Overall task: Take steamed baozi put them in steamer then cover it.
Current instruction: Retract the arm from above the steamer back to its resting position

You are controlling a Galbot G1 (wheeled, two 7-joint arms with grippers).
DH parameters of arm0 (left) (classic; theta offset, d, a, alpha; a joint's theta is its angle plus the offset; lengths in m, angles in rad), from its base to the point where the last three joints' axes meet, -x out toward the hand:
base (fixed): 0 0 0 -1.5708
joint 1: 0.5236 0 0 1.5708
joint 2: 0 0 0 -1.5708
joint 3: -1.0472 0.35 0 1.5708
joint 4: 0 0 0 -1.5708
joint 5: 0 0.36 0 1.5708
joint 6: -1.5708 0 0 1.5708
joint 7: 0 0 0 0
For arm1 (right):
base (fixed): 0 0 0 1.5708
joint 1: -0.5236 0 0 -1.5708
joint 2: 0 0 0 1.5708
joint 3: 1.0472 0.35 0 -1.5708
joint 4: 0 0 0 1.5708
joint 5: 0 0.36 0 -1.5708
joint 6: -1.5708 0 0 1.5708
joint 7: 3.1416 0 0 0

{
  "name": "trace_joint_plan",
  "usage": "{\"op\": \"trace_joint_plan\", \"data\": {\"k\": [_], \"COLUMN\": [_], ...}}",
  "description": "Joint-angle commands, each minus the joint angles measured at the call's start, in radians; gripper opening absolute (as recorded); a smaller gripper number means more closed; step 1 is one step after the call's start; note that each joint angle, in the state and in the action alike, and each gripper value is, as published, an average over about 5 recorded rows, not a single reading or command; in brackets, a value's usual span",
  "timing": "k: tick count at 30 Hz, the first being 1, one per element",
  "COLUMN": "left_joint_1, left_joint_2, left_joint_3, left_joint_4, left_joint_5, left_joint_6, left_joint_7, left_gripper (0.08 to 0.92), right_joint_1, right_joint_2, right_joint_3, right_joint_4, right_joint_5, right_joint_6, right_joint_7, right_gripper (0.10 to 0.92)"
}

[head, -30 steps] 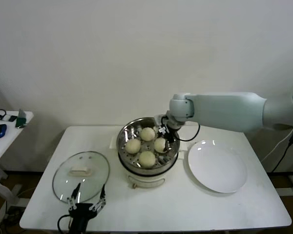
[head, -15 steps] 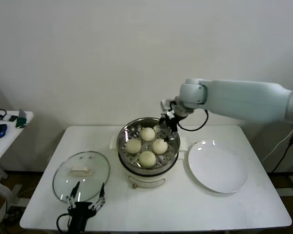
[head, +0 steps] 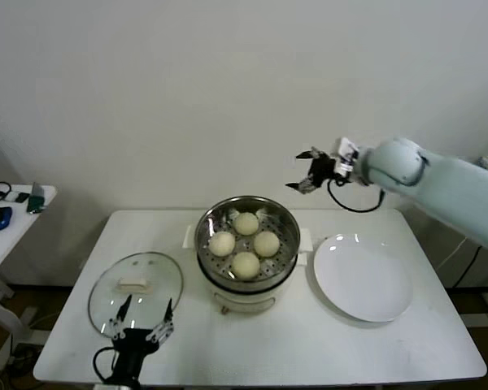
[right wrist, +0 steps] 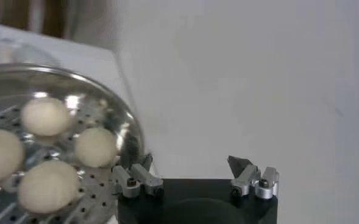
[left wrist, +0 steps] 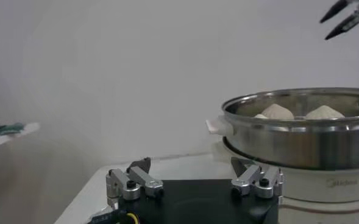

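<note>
Several cream-white baozi (head: 246, 223) lie on the perforated tray inside the steel steamer (head: 286, 258) at the table's middle. They also show in the right wrist view (right wrist: 44, 115) and over the steamer's rim in the left wrist view (left wrist: 277, 111). The glass cover (head: 154, 272) with its cream handle lies flat on the table, left of the steamer. My right gripper (head: 309, 173) is open and empty, raised in the air above and to the right of the steamer. My left gripper (head: 138, 329) is open and empty, held level above the table in front of the cover.
A flat white plate (head: 362, 276) lies bare to the right of the steamer. A small side table (head: 8, 213) with a few dark items stands off to the far left. The wall is close behind the table.
My right gripper has risen from the steamer's far right rim and swung up and to the right, empty. The baozi stay in the steamer. My left gripper has barely moved.
</note>
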Motion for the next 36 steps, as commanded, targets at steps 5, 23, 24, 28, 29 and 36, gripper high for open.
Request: {"op": "trace_joint_plan", "data": {"k": [5,23,24,28,29,36], "left_joint_1": [-0.079,-0.125,-0.129,-0.139,-0.142,-0.189], "left_joint_2": [0.001,0.152,0.165,0.196,0.201,0.224], "left_joint_3": [-0.016,-0.108,-0.116,-0.137,-0.138,-0.110], "left_joint_4": [0.036,0.118,0.132,0.211,0.237,0.416], "left_joint_5": [0.177,0.865,0.916,1.123,1.170,1.333], "left_joint_6": [-0.035,-0.059,-0.050,-0.008,-0.001,-0.007], "left_joint_7": [0.018,-0.185,-0.201,-0.261,-0.276,-0.381], "left_gripper": [0.823,0.823,0.823,0.823,0.823,0.823], "right_joint_1": [-1.422,-1.963,-1.974,-2.003,-2.009,-2.026], "right_joint_2": [-0.135,0.329,0.345,0.398,0.408,0.460], "right_joint_3": [1.358,1.550,1.543,1.521,1.515,1.492], "right_joint_4": [0.168,0.234,0.233,0.224,0.221,0.210], "right_joint_5": [-0.106,-0.176,-0.179,-0.191,-0.194,-0.194], "right_joint_6": [0.223,0.603,0.617,0.663,0.674,0.724], "right_joint_7": [0.177,0.188,0.191,0.198,0.200,0.219], "right_gripper": [0.823,0.823,0.823,0.823,0.823,0.823]}}
